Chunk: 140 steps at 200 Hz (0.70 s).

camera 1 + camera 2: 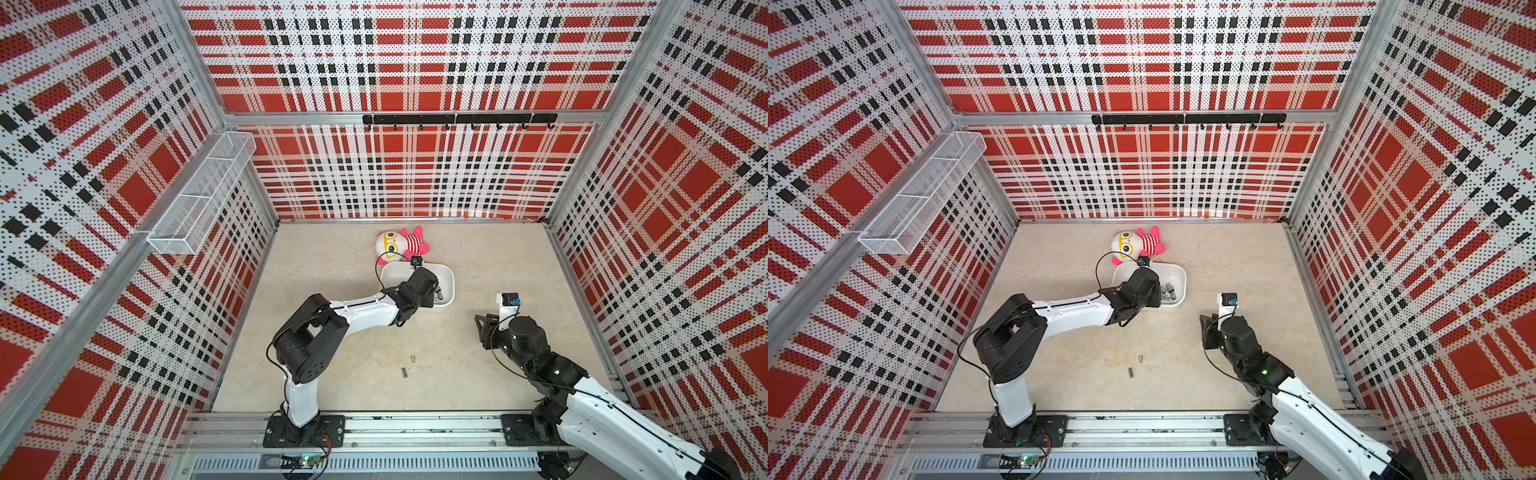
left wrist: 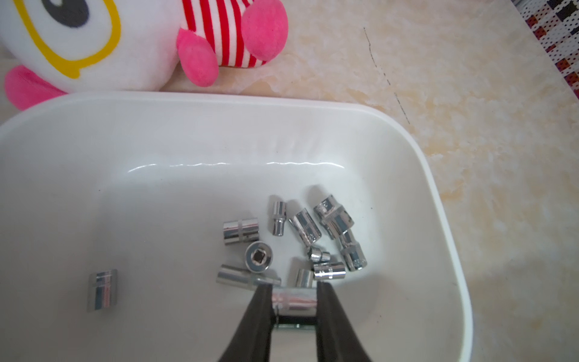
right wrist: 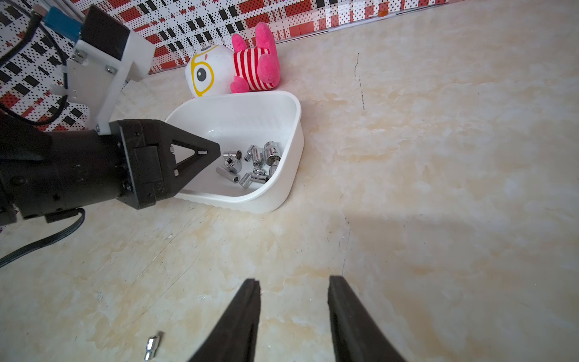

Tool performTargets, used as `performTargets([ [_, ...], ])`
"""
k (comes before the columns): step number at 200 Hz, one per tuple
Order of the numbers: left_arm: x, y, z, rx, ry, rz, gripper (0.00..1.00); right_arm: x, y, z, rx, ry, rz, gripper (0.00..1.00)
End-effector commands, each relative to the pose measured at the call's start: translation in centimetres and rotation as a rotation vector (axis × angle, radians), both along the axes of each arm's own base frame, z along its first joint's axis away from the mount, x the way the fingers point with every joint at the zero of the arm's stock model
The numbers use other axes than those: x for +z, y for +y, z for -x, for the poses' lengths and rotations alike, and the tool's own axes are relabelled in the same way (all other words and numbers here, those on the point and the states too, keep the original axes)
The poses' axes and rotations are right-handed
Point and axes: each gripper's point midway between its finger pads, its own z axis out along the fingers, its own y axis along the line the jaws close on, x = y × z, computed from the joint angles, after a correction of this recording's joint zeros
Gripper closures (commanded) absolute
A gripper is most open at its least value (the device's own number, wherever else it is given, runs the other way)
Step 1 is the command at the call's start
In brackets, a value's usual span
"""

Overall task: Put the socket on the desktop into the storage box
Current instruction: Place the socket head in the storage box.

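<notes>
Reaching over the box point(image 2: 219, 97), the left claw point(image 2: 294, 285) pinches a socket point(image 2: 293, 303) crosswise. Both fingers touch the metal and the jaws stand only a little apart. Whether that socket touches the box floor cannot be told. On the floor beyond it a cluster of loose sockets point(image 2: 313, 238) lies toward one end, and a lone socket point(image 2: 101, 290) lies well apart from them. The doll point(image 2: 94, 47) lies on its side just beside the box's far wall. The right claw point(image 3: 293, 279) hangs above bare desktop point(image 3: 438, 156), well apart from the box. Its jaws are parted partway with nothing between them. In both top views two sockets point(image 1: 413, 359) point(image 1: 1131, 372) lie on the desktop between the arms, nearer the arm bases than the box, close together but not touching.
</notes>
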Motion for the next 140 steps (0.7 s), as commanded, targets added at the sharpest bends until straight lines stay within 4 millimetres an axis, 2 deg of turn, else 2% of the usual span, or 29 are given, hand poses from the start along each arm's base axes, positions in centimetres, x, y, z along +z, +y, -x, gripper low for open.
performTargets([
  [1,1.1,0.6,0.0,0.003,-0.021,-0.005,0.67,-0.6,-0.2,0.1,-0.005,0.011,0.010,0.58],
  [23,2.0,0.9,0.3,0.008,-0.030,0.015,0.55,-0.6,-0.1,0.2,0.000,0.011,0.008,0.57],
  [32,2.4,0.7,0.5,0.001,-0.032,0.031,0.53,-0.5,-0.1,0.2,0.001,0.010,0.007,0.57],
  [81,5.4,0.9,2.0,-0.017,-0.089,0.042,0.55,-0.6,-0.1,0.2,0.001,0.012,0.008,0.57],
  [110,6.9,1.4,4.5,-0.023,-0.112,0.046,0.58,-0.6,-0.1,0.2,0.000,0.012,0.011,0.57],
  [140,8.5,1.6,8.8,-0.041,-0.118,0.088,0.62,-0.7,-0.3,0.1,-0.005,0.013,0.016,0.56],
])
